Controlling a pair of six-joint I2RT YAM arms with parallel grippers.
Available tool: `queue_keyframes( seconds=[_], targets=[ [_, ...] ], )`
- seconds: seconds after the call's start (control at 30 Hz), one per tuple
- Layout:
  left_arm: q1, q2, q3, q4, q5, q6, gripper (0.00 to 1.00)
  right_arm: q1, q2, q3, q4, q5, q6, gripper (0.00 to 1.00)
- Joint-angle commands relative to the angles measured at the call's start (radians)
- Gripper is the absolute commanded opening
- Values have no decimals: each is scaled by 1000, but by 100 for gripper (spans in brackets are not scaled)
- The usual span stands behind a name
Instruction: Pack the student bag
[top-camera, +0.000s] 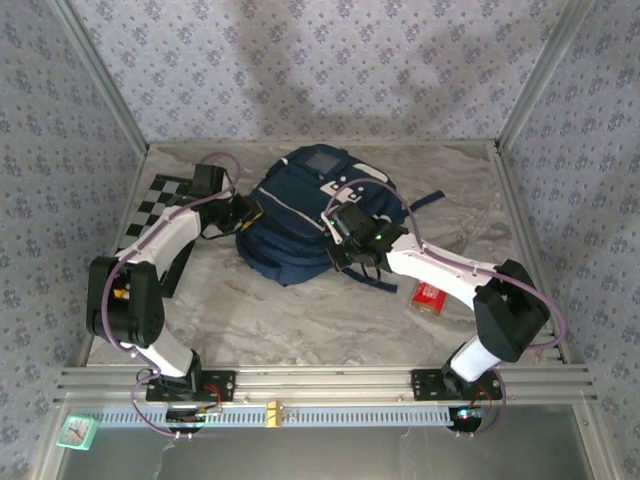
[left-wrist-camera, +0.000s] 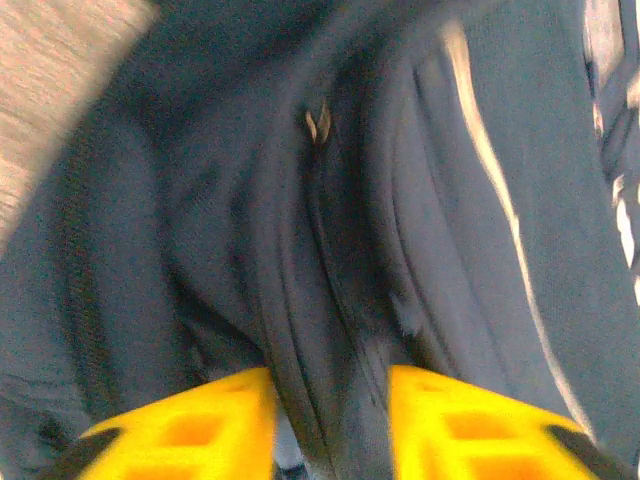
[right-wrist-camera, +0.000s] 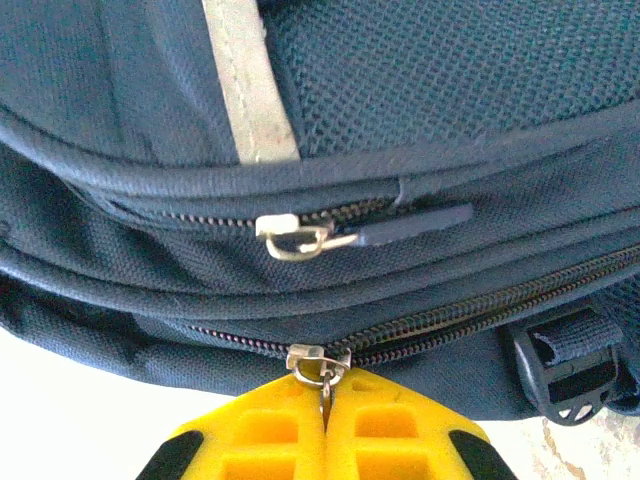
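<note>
Softly rumpled navy mesh student bag (right-wrist-camera: 450, 80), metal zipper pull (right-wrist-camera: 320, 362)

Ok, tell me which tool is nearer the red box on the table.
Right. The right tool, shut on the student bag's lower zipper pull, is just left of the red box; the left tool is across the bag, at its far left side.

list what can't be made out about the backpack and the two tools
Left wrist view, blurred: whether the left tool pinches or merely straddles the fold of the large navy-blue fabric backpack.
Right wrist view: the tab of the small metal zip pull, swallowed by the shut right tool.
Top view: the label on the flat red box, too small and partly under the right arm.
All views: the backpack's contents, hidden by fabric.
</note>
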Motion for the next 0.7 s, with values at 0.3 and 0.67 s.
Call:
queue_keyframes(
  seconds=[0.3, 0.67],
  targets=[
    [-220, -185, -291, 298, -33, -523, 52, 20, 19, 11, -33, 79, 90, 0],
    [-367, -57, -210, 356, -187, -662, 34, 30, 20, 8, -20, 99, 97, 0]
  ],
)
